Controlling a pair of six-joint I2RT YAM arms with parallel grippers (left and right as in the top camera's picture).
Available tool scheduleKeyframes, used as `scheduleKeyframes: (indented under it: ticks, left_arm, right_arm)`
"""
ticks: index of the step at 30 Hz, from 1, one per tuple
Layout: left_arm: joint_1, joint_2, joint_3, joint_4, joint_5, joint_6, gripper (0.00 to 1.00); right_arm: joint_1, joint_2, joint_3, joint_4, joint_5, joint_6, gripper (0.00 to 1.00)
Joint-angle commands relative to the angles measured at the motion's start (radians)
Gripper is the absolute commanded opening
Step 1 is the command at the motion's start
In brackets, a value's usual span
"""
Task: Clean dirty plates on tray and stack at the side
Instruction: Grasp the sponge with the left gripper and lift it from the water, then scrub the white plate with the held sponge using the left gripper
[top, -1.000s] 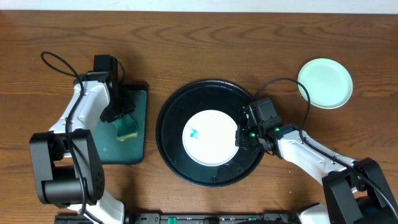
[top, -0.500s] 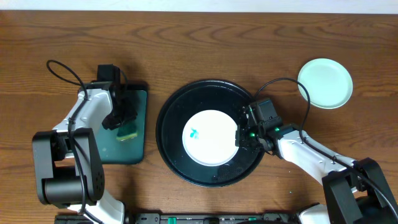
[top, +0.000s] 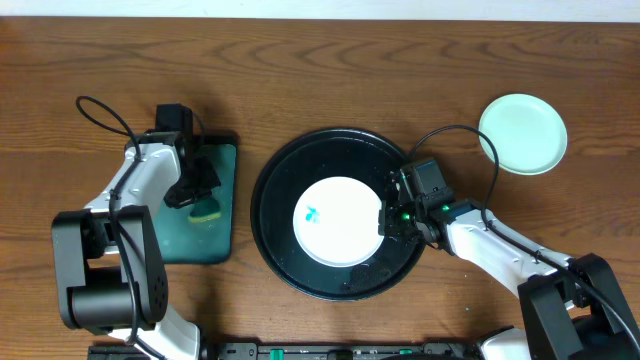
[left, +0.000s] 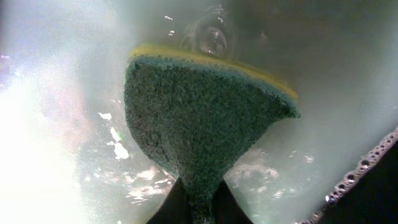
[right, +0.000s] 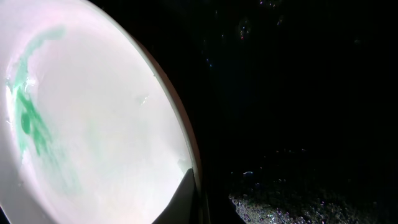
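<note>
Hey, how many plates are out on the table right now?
2. A white plate with a teal smear sits in the round black tray; a mint-green plate lies on the table at far right. Another may be hidden beneath either.

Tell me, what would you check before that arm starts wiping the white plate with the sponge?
1. Sponge gripped: ok. The left jaws are shut on the sponge, pinching its lower edge.
2. Sponge lifted off the rectangular tray: cannot tell. It is over that tray, but its height is unclear.
3. Plate steadied: ok. The right jaws are shut on the right rim of the white plate.
4. Smear reachable: ok. The teal smear lies uncovered, left of the plate's centre.
5. Stacking spot: ok. A mint-green plate sits on the table, apart from the round black tray.
</note>
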Motion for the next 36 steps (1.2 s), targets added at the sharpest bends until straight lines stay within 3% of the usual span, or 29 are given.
scheduleKeyframes:
  ticks: [1, 9, 19, 33, 36]
  left_arm:
    - [0.002, 0.003, -0.018, -0.014, 0.054, 0.023, 0.07]
    - [-0.006, -0.185, -0.018, -0.014, 0.069, 0.053, 0.07]
    - [-0.006, -0.468, -0.018, -0.018, 0.085, 0.193, 0.07]
    - [-0.018, -0.55, -0.018, -0.011, 0.087, 0.239, 0.07]
    - [-0.018, -0.544, -0.018, -0.035, 0.03, 0.16, 0.07]
  right_arm:
    - [0.007, 0.015, 0.003, 0.001, -0.016, -0.015, 0.02]
    - [0.007, 0.015, 0.003, 0.001, -0.016, -0.015, 0.02]
    - [0.007, 0.015, 0.003, 0.001, -0.016, -0.015, 0.02]
    - [0.007, 0.015, 0.003, -0.001, -0.016, -0.015, 0.02]
    - [0.007, 0.015, 0.003, -0.001, -0.015, -0.015, 0.02]
